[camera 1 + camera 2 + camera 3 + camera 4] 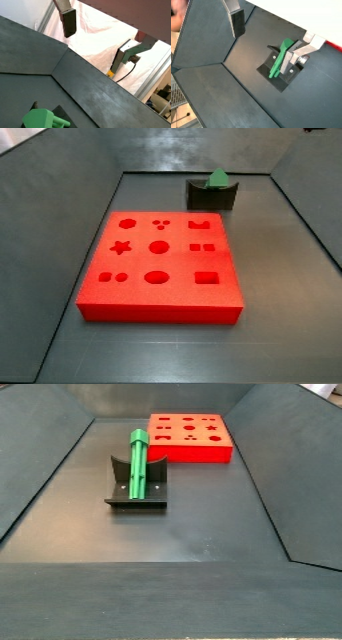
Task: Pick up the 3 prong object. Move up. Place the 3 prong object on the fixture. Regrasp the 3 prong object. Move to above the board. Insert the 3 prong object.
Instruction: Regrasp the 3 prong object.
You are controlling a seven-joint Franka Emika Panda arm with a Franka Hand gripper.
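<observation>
The green 3 prong object (138, 458) leans on the dark fixture (136, 492), its long body sloping up over the notch. Both also show in a side view, the piece (217, 178) on the fixture (211, 197), behind the red board (160, 256). The board (190, 437) lies flat with its cut-out holes facing up. My gripper (264, 39) is open and empty, well above the floor. In a wrist view the piece (278, 62) lies below, close by one finger (295, 54). In a wrist view (97, 42) the gripper is open too, with the piece (41, 120) low down. The gripper does not clearly show in the side views.
Dark sloping walls (40, 474) ring the grey floor (201, 524). Past the wall, a white sheet (100, 35) and a metal frame show in a wrist view.
</observation>
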